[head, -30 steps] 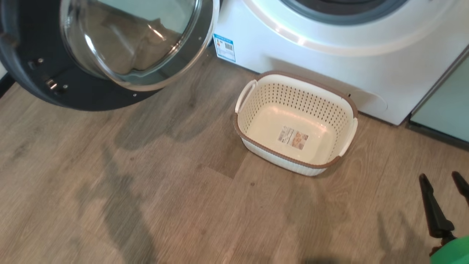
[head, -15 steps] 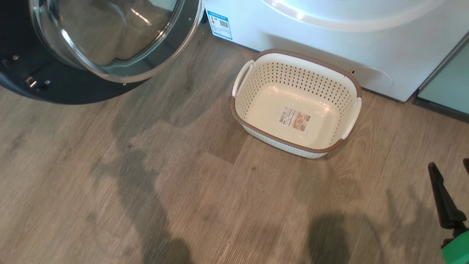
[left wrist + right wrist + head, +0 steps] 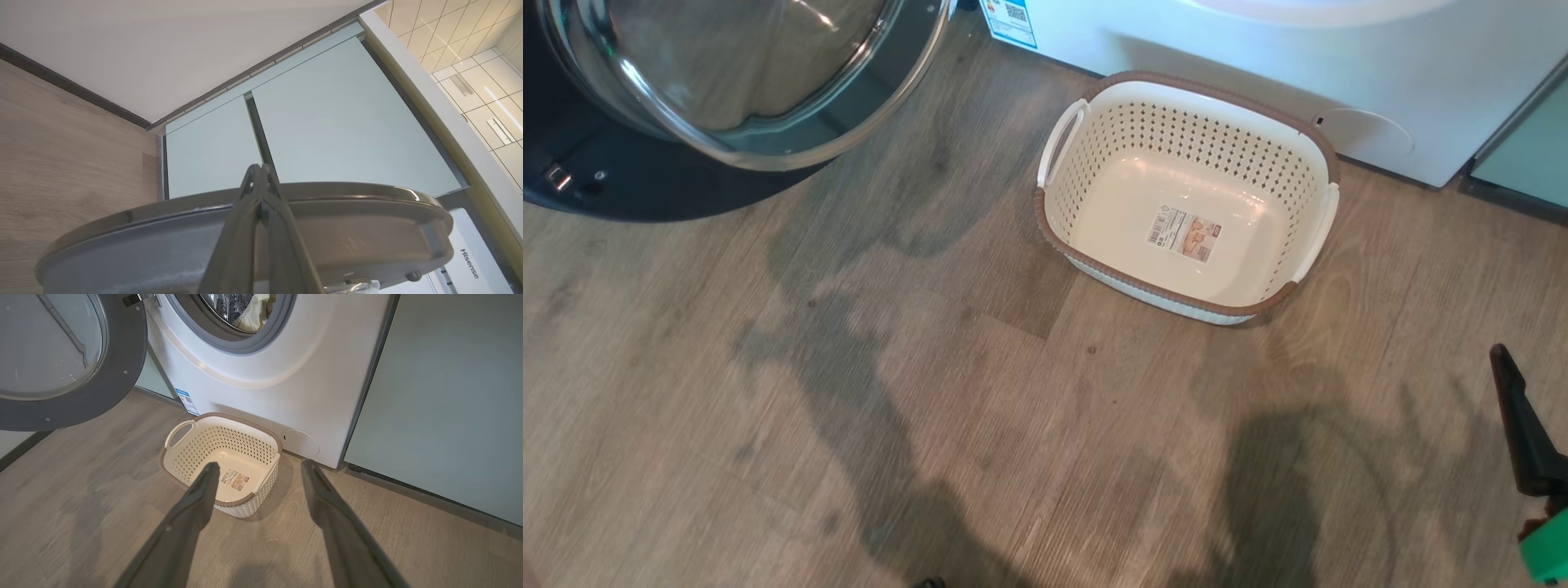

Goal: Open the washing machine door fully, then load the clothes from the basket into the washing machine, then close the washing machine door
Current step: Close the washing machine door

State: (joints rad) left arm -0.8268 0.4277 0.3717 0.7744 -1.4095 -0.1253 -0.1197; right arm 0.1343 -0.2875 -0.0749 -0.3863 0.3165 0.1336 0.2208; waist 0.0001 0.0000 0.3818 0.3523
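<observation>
- The big white front-loading washing machine point(image 3: 261, 388) stands with its grey-gasketed round opening uncovered.
- The large round washing machine door point(image 3: 118, 375), with a wide glossy black rim and a domed clear glass centre, is swung wide out from the machine's front on its hinge side.
- The soft pale-yellow clothes point(image 3: 255, 312) lie inside the machine's shiny steel drum, seen through the opening.
- The small rectangular white plastic basket point(image 3: 1192, 139), with perforated sides and a brown rim, sits on the grey-brown wood-look floor point(image 3: 931, 367) just in front of the machine's base. No clothes are in it, and the label sticker point(image 3: 1184, 233) on its bottom is in plain sight.
- A small blue label sticker point(image 3: 1010, 18) is on the machine's lower front corner, on the door side of the basket.
- The right gripper point(image 3: 260, 464) hangs in front of the machine, back from the basket and above the floor. Its two long dark fingers are spread wide apart with nothing between them.
- The left gripper point(image 3: 259, 171) is at the outer rim of the machine's open door. Its fingers are pressed together and grip nothing. Whether they touch the rim cannot be told.
- Flat pale-green cabinet doors point(image 3: 441, 396) stand right beside the machine, on the side away from its hinge.
</observation>
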